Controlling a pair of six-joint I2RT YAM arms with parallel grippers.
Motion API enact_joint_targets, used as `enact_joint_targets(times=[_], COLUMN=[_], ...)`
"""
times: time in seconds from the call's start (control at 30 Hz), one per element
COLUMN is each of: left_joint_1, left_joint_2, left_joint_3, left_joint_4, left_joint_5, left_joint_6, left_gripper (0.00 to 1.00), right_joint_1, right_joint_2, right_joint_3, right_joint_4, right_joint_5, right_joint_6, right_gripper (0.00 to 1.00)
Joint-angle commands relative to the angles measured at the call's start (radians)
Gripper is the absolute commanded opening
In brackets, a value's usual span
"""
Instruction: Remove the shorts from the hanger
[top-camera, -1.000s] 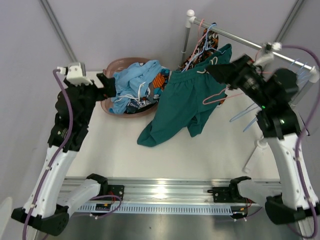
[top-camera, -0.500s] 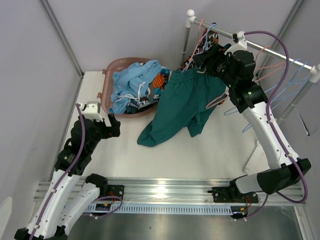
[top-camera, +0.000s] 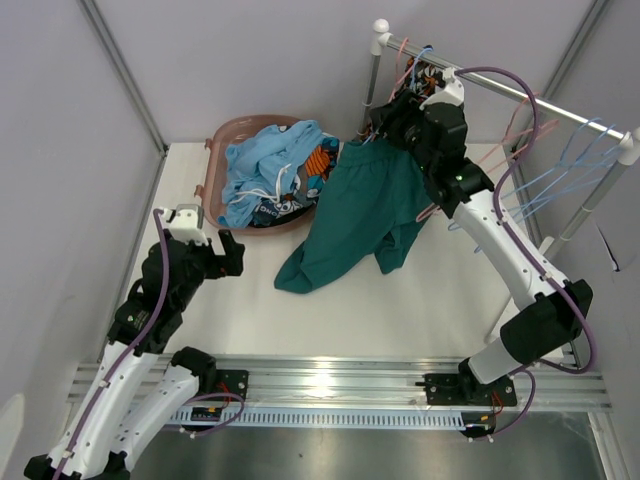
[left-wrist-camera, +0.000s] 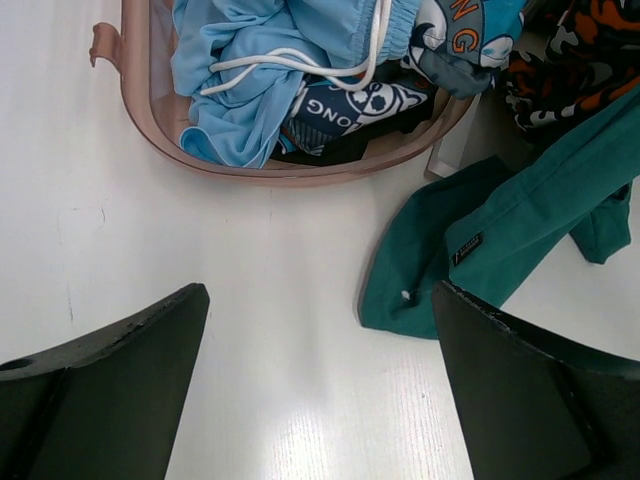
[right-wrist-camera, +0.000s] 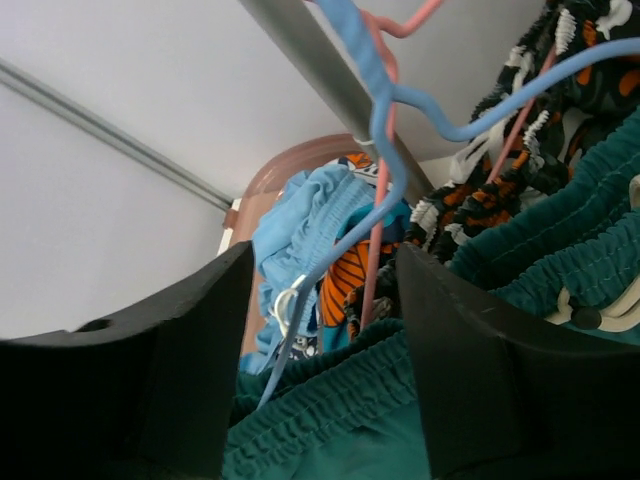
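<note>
white table (top-camera: 440, 300), grey walls (top-camera: 250, 60); teal shorts (top-camera: 360, 215) trailing onto it

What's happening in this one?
The right gripper is up at the rack, jaws apart around hanger wires just above the waistband of the teal shorts, which trail down onto the table. The camouflage shorts hang behind them. Light blue shorts and a patterned pair lie in the basket. The left gripper hovers open over the table, holding nothing.
</note>
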Motion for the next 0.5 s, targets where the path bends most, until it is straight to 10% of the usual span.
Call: enact_joint_targets(times=[0.0, 0.47], left_joint_1=[-0.015, -0.027], left_joint_2=[-0.005, 0.006], left_joint_3=[-0.004, -0.004], left_joint_4=[0.033, 0.033], left_joint_5=[-0.013, -0.031], left_joint_6=[-0.011, -0.01], left_gripper=[0.99, 0.99], right_joint_1=[0.009, 0.009], right_joint_2=[-0.014, -0.074], right_joint_3=[0.005, -0.067], right_joint_4=[0.092, 0.092], right_joint_5=[0.072, 0.101], right_joint_6=[0.003, 0.008], right_gripper=[0.6, 0.0])
